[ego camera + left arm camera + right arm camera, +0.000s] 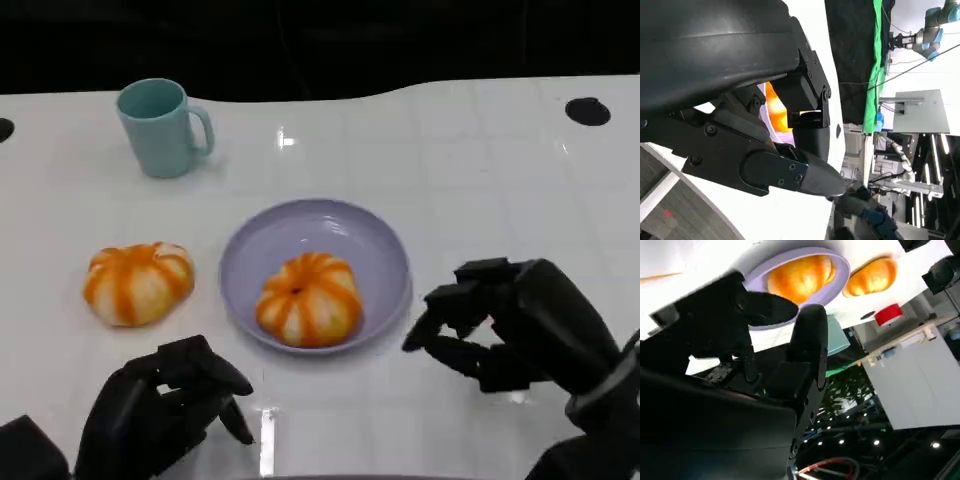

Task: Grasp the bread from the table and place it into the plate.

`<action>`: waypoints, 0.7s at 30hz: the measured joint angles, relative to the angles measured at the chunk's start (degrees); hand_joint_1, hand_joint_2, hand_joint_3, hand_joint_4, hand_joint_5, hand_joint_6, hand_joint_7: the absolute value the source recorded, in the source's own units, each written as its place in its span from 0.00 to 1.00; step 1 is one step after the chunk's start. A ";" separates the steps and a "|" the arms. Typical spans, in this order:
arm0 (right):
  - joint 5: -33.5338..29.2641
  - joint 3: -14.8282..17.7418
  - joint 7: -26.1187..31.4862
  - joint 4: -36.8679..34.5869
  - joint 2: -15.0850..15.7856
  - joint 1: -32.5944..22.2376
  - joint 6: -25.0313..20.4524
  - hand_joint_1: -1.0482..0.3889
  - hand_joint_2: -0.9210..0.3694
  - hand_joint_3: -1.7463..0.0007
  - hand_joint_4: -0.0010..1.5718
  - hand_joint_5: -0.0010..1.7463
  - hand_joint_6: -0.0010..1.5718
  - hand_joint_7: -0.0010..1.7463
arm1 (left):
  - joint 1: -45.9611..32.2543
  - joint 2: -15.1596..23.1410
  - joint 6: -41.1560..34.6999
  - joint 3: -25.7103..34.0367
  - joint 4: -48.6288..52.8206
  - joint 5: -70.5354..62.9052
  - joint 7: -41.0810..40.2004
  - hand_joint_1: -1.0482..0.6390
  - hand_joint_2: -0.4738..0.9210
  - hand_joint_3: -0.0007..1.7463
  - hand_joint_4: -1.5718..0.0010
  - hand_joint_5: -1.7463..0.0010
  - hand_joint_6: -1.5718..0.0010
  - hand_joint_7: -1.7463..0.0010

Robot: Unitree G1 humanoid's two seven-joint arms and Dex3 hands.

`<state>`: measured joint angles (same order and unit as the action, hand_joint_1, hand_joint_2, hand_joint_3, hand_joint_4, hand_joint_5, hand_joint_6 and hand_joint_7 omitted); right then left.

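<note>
Judging by looks, the bread (138,283) on the surface left of the plate (385,250) is light and squashy, so I'd cup its sides gently with my empty, loosely spread left hand (165,405) nearby.

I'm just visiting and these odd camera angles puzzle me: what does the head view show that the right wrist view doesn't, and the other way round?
Head view alone: the left hand low at the near edge, holding nothing, and the whole white table seen from above, with a black spot near its far corner.

Right wrist view alone: the room beyond the table, with a red object and a white cabinet.

Both: the purple plate with a bread in it, the second bread on the table beside it, the teal mug, and the right hand, empty, fingers apart.
</note>
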<state>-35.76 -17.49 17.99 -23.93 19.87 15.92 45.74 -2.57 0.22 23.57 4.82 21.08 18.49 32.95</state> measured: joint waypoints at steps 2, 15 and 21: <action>-0.02 0.11 0.47 0.05 -0.06 -1.10 -0.02 0.68 0.60 0.13 0.66 0.91 0.64 0.64 | -0.15 -0.02 -0.03 0.00 -0.38 -0.03 -0.09 0.16 1.00 0.10 0.43 0.15 0.42 0.40; 1.96 3.93 -0.84 8.49 -1.64 -10.00 -6.45 0.68 0.54 0.15 0.62 1.00 0.50 0.85 | -1.04 0.00 -1.59 -0.37 -2.82 -0.03 -0.99 0.19 1.00 0.12 0.48 0.12 0.47 0.35; 4.99 4.67 -5.11 12.09 -1.62 -13.47 -8.69 0.69 0.53 0.17 0.60 1.00 0.48 0.85 | -1.17 0.04 -1.62 -0.43 -3.28 -0.03 -0.99 0.20 1.00 0.13 0.50 0.10 0.49 0.34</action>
<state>-30.77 -12.82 12.88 -11.84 18.26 2.45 37.05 -3.73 0.27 21.95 4.40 17.80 18.46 31.96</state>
